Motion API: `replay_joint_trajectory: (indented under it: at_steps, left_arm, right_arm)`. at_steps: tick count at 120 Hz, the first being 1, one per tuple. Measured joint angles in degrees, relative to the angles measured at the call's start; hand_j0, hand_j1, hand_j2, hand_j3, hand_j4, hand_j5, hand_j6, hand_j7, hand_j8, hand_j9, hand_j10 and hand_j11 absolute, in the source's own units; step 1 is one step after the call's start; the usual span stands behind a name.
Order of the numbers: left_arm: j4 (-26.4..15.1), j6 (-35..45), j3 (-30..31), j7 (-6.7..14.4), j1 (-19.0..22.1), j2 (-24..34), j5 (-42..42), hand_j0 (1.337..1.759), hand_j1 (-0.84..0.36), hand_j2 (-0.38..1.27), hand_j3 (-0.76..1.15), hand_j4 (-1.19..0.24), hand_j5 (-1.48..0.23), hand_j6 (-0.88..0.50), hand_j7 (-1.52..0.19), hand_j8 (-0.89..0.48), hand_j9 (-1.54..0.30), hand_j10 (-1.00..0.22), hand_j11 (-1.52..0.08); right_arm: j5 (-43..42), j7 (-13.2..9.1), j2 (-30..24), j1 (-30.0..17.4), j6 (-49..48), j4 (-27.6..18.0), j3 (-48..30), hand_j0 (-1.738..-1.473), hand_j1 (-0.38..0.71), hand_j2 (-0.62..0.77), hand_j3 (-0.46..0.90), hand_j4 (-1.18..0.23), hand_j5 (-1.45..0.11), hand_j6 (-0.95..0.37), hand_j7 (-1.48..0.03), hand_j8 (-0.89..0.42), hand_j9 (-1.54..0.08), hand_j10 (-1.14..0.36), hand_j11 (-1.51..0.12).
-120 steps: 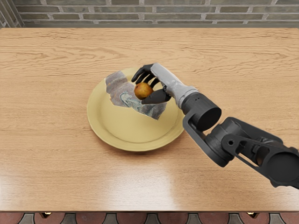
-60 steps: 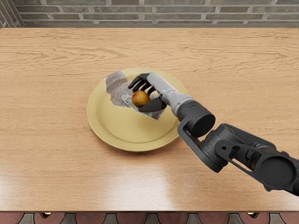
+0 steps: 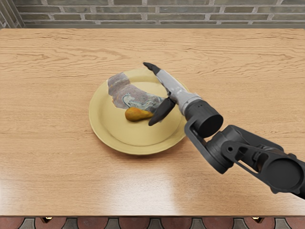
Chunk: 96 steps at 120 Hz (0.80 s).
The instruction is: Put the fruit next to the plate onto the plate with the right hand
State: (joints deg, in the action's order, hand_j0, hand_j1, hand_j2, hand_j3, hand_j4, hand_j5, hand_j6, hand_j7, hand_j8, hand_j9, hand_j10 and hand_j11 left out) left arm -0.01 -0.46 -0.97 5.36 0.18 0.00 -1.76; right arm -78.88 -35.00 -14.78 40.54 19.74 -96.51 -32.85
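Note:
A small orange-brown fruit (image 3: 136, 114) lies on the yellow plate (image 3: 112, 130), near its middle and touching the edge of a grey patterned patch (image 3: 125, 91) on the plate. My right hand (image 3: 156, 93) reaches in from the right over the plate's right half. Its fingers are straightened and spread, holding nothing. One dark finger (image 3: 160, 111) points down toward the fruit's right end, and another (image 3: 152, 67) points away over the plate's far rim.
The wooden table (image 3: 57, 71) stretches around the plate on all sides. A brick wall (image 3: 152, 12) runs behind the far edge. My right forearm (image 3: 248, 152) crosses the table's front right.
The right hand, which was shut on the fruit above the plate, has spread its fingers. The fruit has dropped onto the plate and lies on its side.

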Motion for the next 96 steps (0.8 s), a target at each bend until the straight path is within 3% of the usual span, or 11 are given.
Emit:
replay_joint_trajectory:
  at_steps: [19, 37, 58, 79, 96]
  left_arm:
    - [0.0, 0.0, 0.0, 0.0, 0.0, 0.0, 0.0, 1.658, 0.35, 0.0, 0.0, 0.0, 0.0, 0.0, 0.0, 0.0, 0.0, 0.0, 0.0]
    - [0.0, 0.0, 0.0, 0.0, 0.1, 0.0, 0.0, 1.658, 0.35, 0.0, 0.0, 0.0, 0.0, 0.0, 0.0, 0.0, 0.0, 0.0, 0.0]
    - [0.0, 0.0, 0.1, 0.0, 0.4, 0.0, 0.0, 1.658, 0.35, 0.0, 0.0, 0.0, 0.0, 0.0, 0.0, 0.0, 0.0, 0.0, 0.0]
    - [0.0, 0.0, 0.1, 0.1, 0.4, 0.0, 0.0, 1.658, 0.35, 0.0, 0.0, 0.0, 0.0, 0.0, 0.0, 0.0, 0.0, 0.0, 0.0]
    - [0.0, 0.0, 0.1, 0.2, 0.4, 0.0, 0.0, 1.658, 0.35, 0.0, 0.0, 0.0, 0.0, 0.0, 0.0, 0.0, 0.0, 0.0, 0.0]
  right_arm:
    - [11.0, 0.0, -3.7, 1.5, -5.2, 0.0, -2.0, -1.658, -0.33, 0.0, 0.0, -0.02, -0.03, -0.02, -0.03, -0.02, -0.03, -0.02, -0.03]
    - [24.9, 0.0, -7.8, 1.8, -18.7, -0.1, -9.6, -1.658, -0.34, 0.0, 0.0, -0.01, -0.01, -0.01, -0.01, -0.01, -0.01, -0.01, -0.01]
    - [38.8, 0.0, -16.1, 1.4, -33.4, 0.0, -16.7, -1.658, -0.34, 0.0, 0.0, 0.0, -0.01, -0.01, -0.01, 0.0, -0.01, 0.0, -0.01]
    - [50.6, 0.1, -27.5, 0.7, -45.7, 1.7, -18.9, -1.658, -0.35, 0.0, 0.0, 0.0, 0.0, 0.0, 0.0, 0.0, 0.0, 0.0, 0.0]
    - [56.0, 2.6, -33.6, 0.1, -52.2, 4.4, -19.3, -1.658, -0.35, 0.0, 0.0, 0.0, 0.0, 0.0, 0.0, 0.0, 0.0, 0.0, 0.0]
